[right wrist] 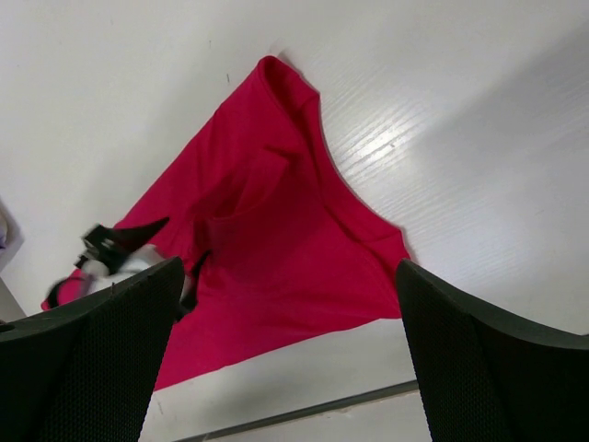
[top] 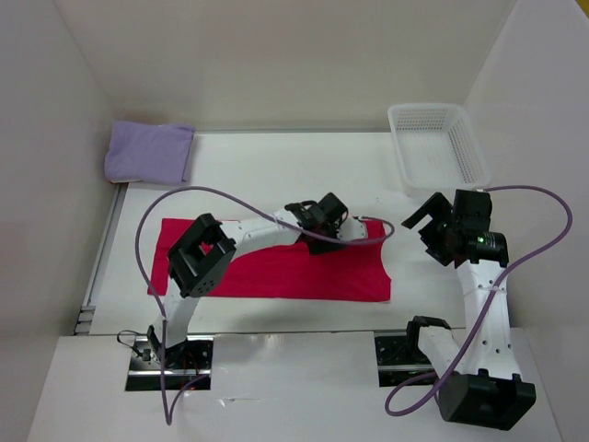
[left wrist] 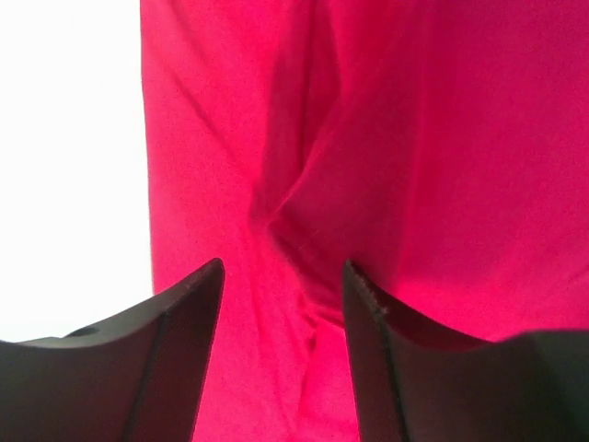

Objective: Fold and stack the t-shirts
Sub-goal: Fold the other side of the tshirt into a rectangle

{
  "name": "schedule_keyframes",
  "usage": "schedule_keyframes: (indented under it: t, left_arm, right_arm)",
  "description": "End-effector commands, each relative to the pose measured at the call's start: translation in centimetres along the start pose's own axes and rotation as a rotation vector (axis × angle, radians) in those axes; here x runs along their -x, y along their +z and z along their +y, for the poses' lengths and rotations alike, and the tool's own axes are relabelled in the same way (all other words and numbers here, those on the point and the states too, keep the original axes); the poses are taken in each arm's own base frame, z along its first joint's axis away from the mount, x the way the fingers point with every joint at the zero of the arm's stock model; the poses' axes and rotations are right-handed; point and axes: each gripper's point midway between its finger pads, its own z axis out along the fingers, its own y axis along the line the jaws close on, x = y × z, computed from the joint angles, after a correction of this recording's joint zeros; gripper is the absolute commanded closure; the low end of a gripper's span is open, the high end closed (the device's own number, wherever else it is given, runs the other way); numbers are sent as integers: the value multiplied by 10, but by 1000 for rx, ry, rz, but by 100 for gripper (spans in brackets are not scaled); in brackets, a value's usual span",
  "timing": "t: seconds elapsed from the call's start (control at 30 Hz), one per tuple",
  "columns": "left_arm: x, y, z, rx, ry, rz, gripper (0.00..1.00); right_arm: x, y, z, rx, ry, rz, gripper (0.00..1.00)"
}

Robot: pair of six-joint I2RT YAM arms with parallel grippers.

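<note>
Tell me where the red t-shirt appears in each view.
Top external: red t-shirt lies flat at centre, under the left arm.
Left wrist: it fills the frame right of the table strip.
Right wrist: centre and lower left.
Shared landmark: the white table beside it.

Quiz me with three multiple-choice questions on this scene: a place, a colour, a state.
1. Where does the folded lavender shirt lie? A) far left of the table B) near right C) centre
2. What colour is the shirt spread under the left gripper? A) off-white B) red C) blue
3. How is the right gripper? A) shut on cloth B) shut, empty C) open, empty
Answers: 1 A, the top view shows it far left; 2 B, red cloth fills the left wrist view; 3 C, it stands wide open, gripping nothing.
</note>
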Motion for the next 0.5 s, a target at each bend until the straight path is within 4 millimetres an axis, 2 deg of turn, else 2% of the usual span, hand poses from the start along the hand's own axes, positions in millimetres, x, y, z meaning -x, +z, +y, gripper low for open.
schedule_keyframes:
  t: [0.0, 0.07, 0.13, 0.17, 0.2, 0.23, 0.27, 0.33, 0.4, 0.47]
  left_arm:
    - [15, -19, -16, -285, -76, -153, 33]
    - [20, -37, -40, -451, -1, -229, 26]
    - [14, -35, -49, -494, 13, -223, 26]
    - [14, -29, -49, -485, -51, -203, 26]
    - [4, -14, -46, -459, -74, -150, 28]
    - [10, -14, -37, -448, -93, -155, 29]
    - [6, -11, -28, -442, -145, -142, 30]
    - [11, -11, -17, -440, -203, -171, 30]
    - [7, -12, -6, -444, -278, -181, 30]
    - [12, -17, 5, -451, -292, -220, 30]
  right_arm:
    - [5, -1, 4, 24, -18, -22, 0]
    - [3, 1, 2, 18, -17, -15, 0]
    - [2, 1, 3, 25, -17, -9, 0]
    - [2, 1, 3, 26, -17, -9, 0]
    - [2, 1, 3, 26, -17, -9, 0]
    - [2, 1, 3, 26, -17, -9, 0]
    - [2, 1, 3, 26, -17, -9, 0]
    - [2, 1, 3, 26, -17, -9, 0]
    - [2, 1, 3, 26, -17, -9, 0]
    - [2, 1, 3, 26, -17, -9, 0]
